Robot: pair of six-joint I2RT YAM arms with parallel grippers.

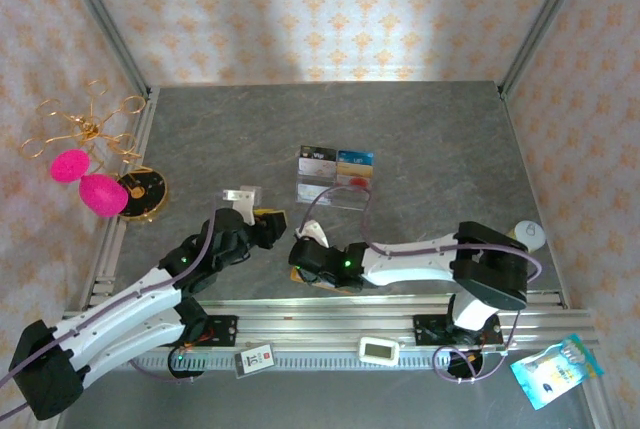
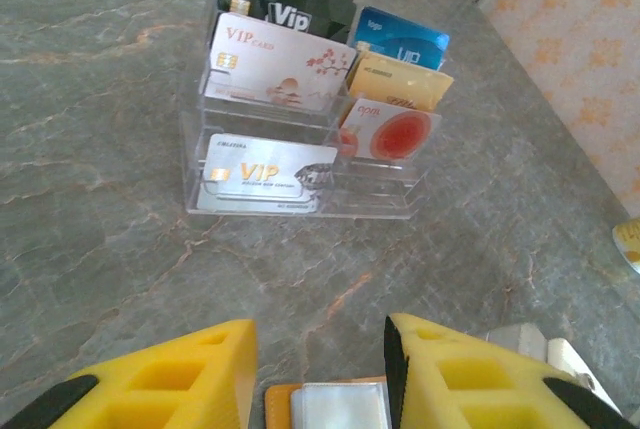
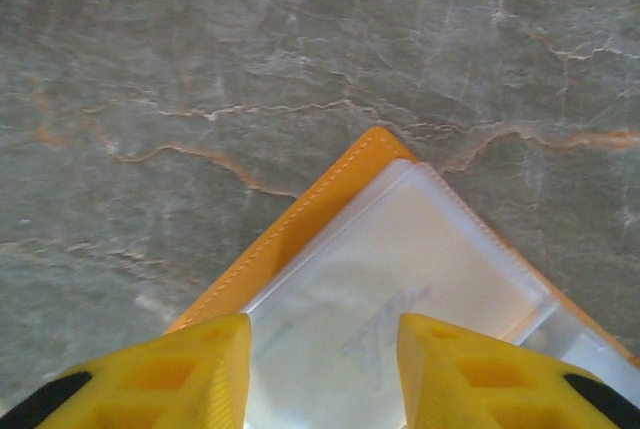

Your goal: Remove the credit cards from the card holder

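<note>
While the small orange leather-like card holder [image 3: 300, 224] lies open and flat on the grey marbled table [image 3: 200, 69], with the right gripper [image 3: 323, 334] poised over it, fingers apart, its clear sleeves [image 3: 400, 279] look light, floppy and slick, so the stiffer stitched orange edge is probably the better hold.

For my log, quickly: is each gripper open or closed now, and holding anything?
Left gripper: open, holding nothing.
Right gripper: open over the card holder, holding nothing.
</note>
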